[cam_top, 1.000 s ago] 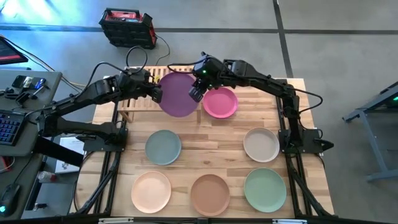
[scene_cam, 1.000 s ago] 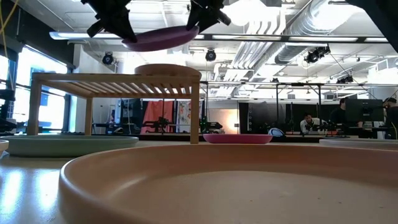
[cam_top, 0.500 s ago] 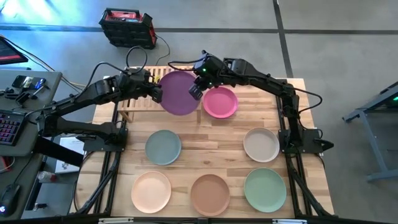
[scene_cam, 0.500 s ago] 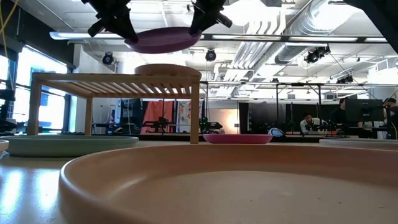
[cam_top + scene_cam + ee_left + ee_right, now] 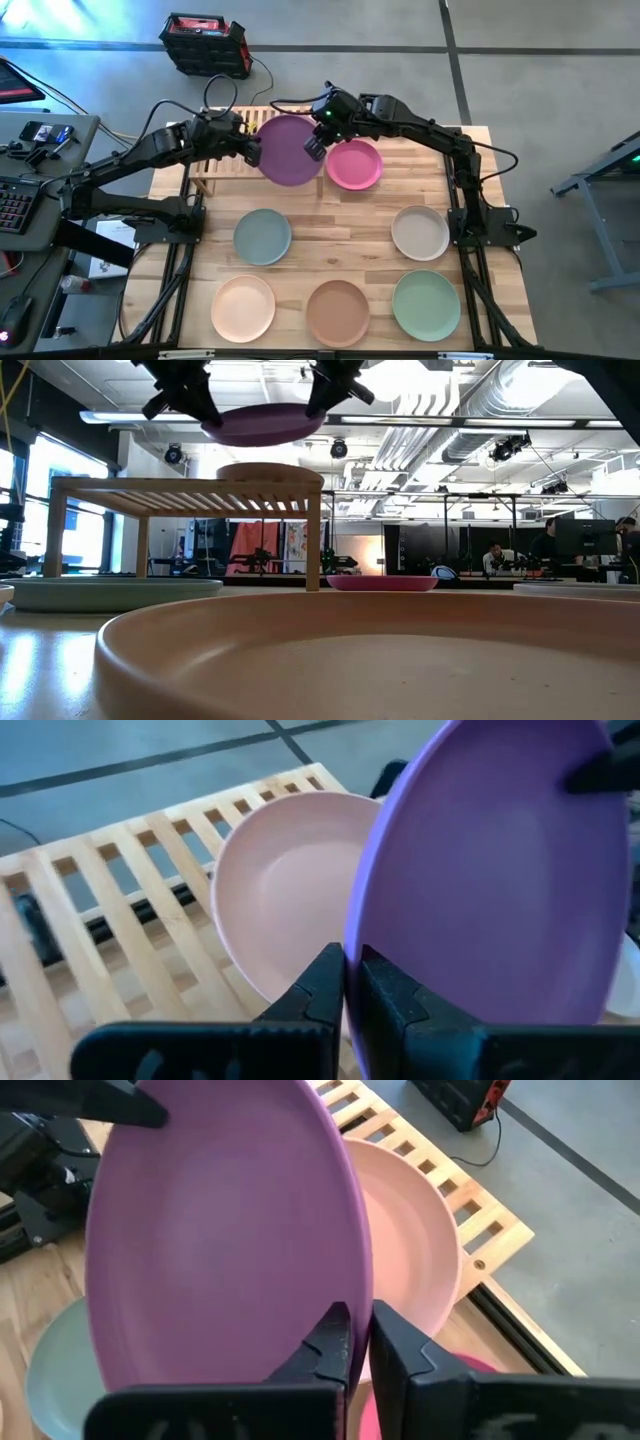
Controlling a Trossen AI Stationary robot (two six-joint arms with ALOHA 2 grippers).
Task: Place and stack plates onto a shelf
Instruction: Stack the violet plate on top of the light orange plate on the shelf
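Observation:
A purple plate (image 5: 290, 150) hangs in the air over the right end of the shelf (image 5: 215, 165), a low light-wood slat rack at the table's far left. Both grippers are shut on it: my left gripper (image 5: 252, 150) on its left side, my right gripper (image 5: 316, 148) on its right side. Below it a pale peach plate (image 5: 290, 890) rests flat on the shelf's slats. In the low view the purple plate (image 5: 262, 422) hangs well above the shelf (image 5: 190, 495). My left gripper pinches the purple plate's left rim (image 5: 352, 955) between its two fingers, one on each face. The fingers come in slanting down from the table's left. The plate is lifted clear of the shelf, roughly level. My right gripper pinches the plate's right rim (image 5: 362, 1295) between its two fingers, one on each face. It comes at the rim from the table's right side. The plate hangs between both grippers, above the peach plate.
A magenta plate (image 5: 354, 165) lies on the table right of the shelf. Nearer lie a grey-teal plate (image 5: 262, 236), a cream plate (image 5: 420, 232), a peach plate (image 5: 243, 308), a brown plate (image 5: 337, 313) and a mint plate (image 5: 426, 305).
My right gripper has shut on the purple plate's right rim. The plate has levelled a little and stays above the shelf, held by both grippers.

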